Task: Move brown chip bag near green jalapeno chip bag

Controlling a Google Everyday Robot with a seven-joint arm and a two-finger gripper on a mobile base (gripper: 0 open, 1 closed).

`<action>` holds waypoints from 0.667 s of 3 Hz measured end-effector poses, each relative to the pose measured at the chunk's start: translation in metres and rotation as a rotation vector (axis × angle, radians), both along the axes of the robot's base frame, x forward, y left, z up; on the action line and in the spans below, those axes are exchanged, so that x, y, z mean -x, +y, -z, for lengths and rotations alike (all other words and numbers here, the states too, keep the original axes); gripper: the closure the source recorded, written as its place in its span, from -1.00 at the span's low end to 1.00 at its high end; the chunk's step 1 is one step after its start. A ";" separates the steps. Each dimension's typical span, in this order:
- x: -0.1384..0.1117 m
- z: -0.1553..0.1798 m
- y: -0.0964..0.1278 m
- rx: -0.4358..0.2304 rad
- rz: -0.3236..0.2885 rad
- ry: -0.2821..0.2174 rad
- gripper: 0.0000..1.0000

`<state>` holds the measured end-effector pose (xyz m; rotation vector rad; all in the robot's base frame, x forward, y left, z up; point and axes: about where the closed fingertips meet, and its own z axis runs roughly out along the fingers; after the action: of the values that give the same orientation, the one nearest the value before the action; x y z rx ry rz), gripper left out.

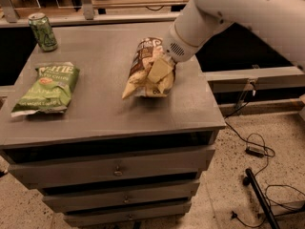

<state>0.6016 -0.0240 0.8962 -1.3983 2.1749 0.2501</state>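
The brown chip bag (142, 68) has a dark brown top and a pale yellow bottom. It hangs from my gripper right of centre, just above the grey cabinet top (105, 109). My gripper (160, 71) comes down from the white arm at the upper right and is shut on the bag's right side, with a tan finger (159, 68) lying across it. The green jalapeno chip bag (46, 87) lies flat near the left edge, well apart from the brown bag.
A green drink can (43, 31) stands at the back left corner. The cabinet has drawers (116, 168) below. Black cables (252, 147) and a dark pole (259, 199) lie on the speckled floor to the right. A shelf edge (252, 75) runs behind on the right.
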 end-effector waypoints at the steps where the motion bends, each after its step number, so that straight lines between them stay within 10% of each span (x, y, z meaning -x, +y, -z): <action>1: 0.000 -0.013 0.005 -0.004 -0.085 -0.051 1.00; 2: 0.001 -0.013 0.005 -0.004 -0.085 -0.051 1.00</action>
<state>0.6011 -0.0189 0.9092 -1.4803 2.0755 0.2469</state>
